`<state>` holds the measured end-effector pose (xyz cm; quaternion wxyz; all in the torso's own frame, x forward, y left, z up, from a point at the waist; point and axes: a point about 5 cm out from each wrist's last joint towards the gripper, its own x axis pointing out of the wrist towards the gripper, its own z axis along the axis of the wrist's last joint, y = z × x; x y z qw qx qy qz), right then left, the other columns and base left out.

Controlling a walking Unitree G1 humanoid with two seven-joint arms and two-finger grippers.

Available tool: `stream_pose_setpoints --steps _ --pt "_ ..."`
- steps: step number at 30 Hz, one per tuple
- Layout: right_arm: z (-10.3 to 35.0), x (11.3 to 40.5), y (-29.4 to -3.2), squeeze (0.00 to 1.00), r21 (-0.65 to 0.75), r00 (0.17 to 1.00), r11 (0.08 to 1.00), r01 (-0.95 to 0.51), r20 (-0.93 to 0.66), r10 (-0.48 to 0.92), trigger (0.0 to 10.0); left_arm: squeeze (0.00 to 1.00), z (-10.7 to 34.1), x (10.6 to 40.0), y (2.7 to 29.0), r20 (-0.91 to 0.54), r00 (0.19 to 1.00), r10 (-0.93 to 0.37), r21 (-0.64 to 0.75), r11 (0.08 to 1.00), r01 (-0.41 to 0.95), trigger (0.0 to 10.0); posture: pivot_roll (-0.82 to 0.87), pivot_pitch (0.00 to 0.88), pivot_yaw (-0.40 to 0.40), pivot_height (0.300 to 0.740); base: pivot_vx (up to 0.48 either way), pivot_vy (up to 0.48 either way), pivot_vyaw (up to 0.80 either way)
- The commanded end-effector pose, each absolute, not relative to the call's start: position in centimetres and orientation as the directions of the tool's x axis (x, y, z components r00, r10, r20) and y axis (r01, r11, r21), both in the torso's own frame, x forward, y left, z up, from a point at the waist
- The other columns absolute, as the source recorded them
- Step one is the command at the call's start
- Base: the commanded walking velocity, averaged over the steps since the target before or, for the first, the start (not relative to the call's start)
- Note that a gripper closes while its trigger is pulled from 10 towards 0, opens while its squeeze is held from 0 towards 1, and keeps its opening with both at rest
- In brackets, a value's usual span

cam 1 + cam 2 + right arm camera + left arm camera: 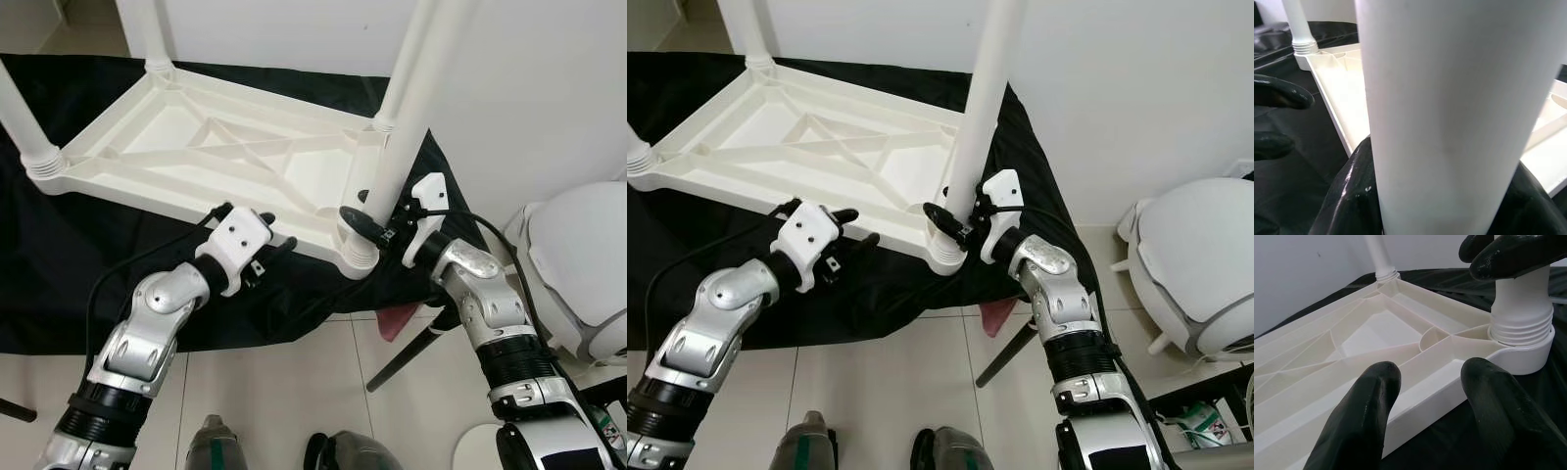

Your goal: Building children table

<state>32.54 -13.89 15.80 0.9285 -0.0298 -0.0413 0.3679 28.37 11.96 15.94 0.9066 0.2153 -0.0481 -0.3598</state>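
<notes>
Table leg point(407, 108) stands upright, centre-right of frame, threaded into the upturned tabletop point(196, 147); my right gripper point(377, 223) pinches it, left gripper point(269, 240) spread beside the rim.

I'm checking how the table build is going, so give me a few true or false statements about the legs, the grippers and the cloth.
1. The tabletop lies upside down on a black cloth. True.
2. The right gripper is shut on the near leg. True.
3. The left gripper grips a leg. False: it is open, its fingers at the tabletop's near edge.
4. The near leg lies flat on the floor. False: it stands upright in its corner socket.
5. A red cloth lies under the tabletop. False: the cloth is black.
</notes>
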Motion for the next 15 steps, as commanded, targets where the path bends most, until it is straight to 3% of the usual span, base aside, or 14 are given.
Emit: stream_pose_setpoints --steps 1,9,10,15 --pt "16.0 33.0 -15.7 0.0 -0.107 0.798 0.798 -0.592 0.059 0.6 10.0 0.0 15.5 28.8 11.9 -0.099 0.745 -0.659 0.423 0.65 0.631 10.0 0.0 0.065 -0.082 0.74 0.0 0.0 0.0" --pt "15.7 32.5 -14.7 0.0 -0.071 0.782 0.786 -0.614 0.082 0.618 10.0 0.0 15.8 29.2 11.2 -0.085 0.756 -0.649 0.401 0.672 0.622 10.0 -0.01 0.061 -0.071 0.74 0.0 0.0 0.0" --pt "15.8 32.4 -14.6 1.0 -0.038 0.779 0.785 -0.618 0.102 0.619 10.0 0.0 15.7 29.2 10.9 -0.081 0.76 -0.646 0.394 0.679 0.619 10.0 -0.01 0.061 -0.071 0.74 0.0 0.0 0.0" --pt "16.3 31.7 -14.1 1.0 0.011 0.751 0.76 -0.65 0.164 0.64 10.0 0.0 15.6 28.9 10.3 -0.073 0.761 -0.644 0.377 0.689 0.619 10.0 -0.01 0.06 -0.072 0.74 0.0 0.0 0.0"
